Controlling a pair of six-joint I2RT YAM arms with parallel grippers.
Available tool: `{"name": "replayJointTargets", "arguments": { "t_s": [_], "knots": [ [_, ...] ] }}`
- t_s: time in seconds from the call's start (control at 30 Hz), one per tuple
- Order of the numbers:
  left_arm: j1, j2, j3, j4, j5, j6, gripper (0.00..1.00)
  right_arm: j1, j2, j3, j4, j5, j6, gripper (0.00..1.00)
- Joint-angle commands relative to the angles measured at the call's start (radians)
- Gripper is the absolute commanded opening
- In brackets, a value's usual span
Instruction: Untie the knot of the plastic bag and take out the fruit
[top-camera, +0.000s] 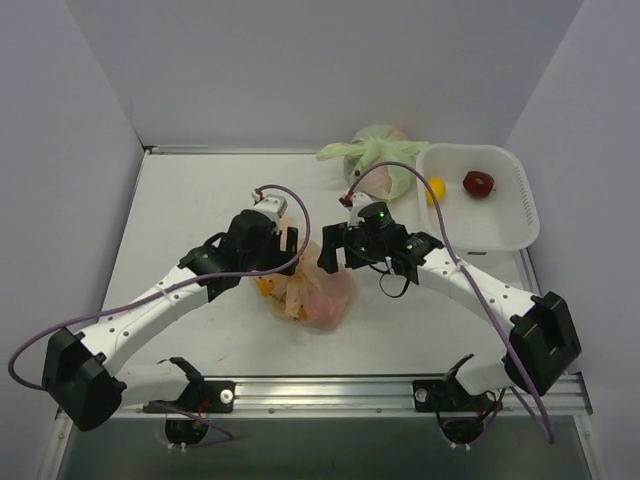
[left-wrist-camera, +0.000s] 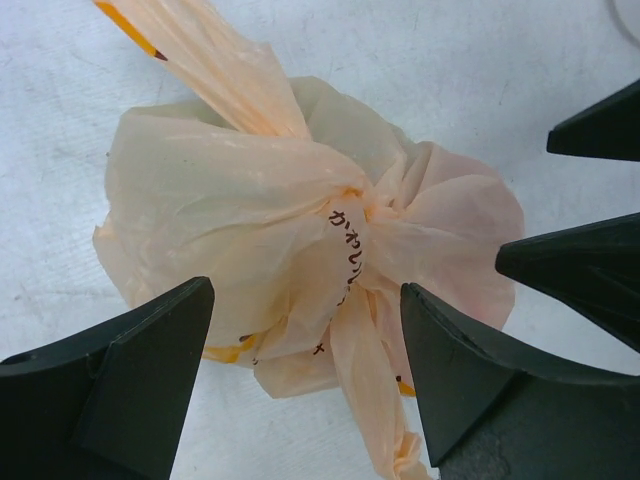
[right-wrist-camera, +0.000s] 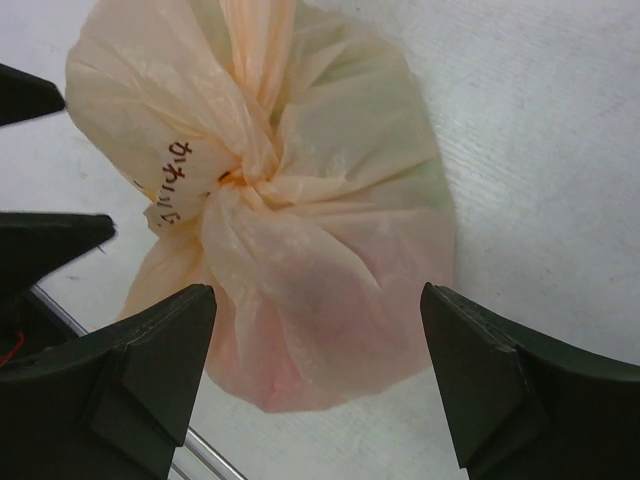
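Plastic bag (top-camera: 318, 292) lies on surface (top-camera: 190, 200) between the arms, knot (left-wrist-camera: 350, 215) tied. Left claw (left-wrist-camera: 305, 300) and right claw (right-wrist-camera: 318, 300) both released, spread above bag, grasping nothing.

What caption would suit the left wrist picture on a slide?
The left arm's jaws, open, hover above the knot of the peach-orange plastic bag on the white table.
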Motion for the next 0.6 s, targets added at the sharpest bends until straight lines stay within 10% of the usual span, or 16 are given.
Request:
{"name": "replayJointTargets", "arguments": {
  "t_s": [0.0, 0.37, 0.57],
  "knots": [
    [0.013, 0.054, 0.023, 0.049, 0.064, 0.058, 0.86, 0.013, 0.049, 0.045, 0.149, -0.034, 0.029, 0.85],
    [0.059, 0.128, -0.037, 0.128, 0.131, -0.025, 0.62, 0.065, 0.188, 0.002, 0.283, -0.077, 0.072, 0.68],
    [0.094, 0.159, -0.049, 0.150, 0.183, -0.034, 0.00, 0.074, 0.186, -0.031, 0.286, -0.049, 0.064, 0.24]
  ]
}}
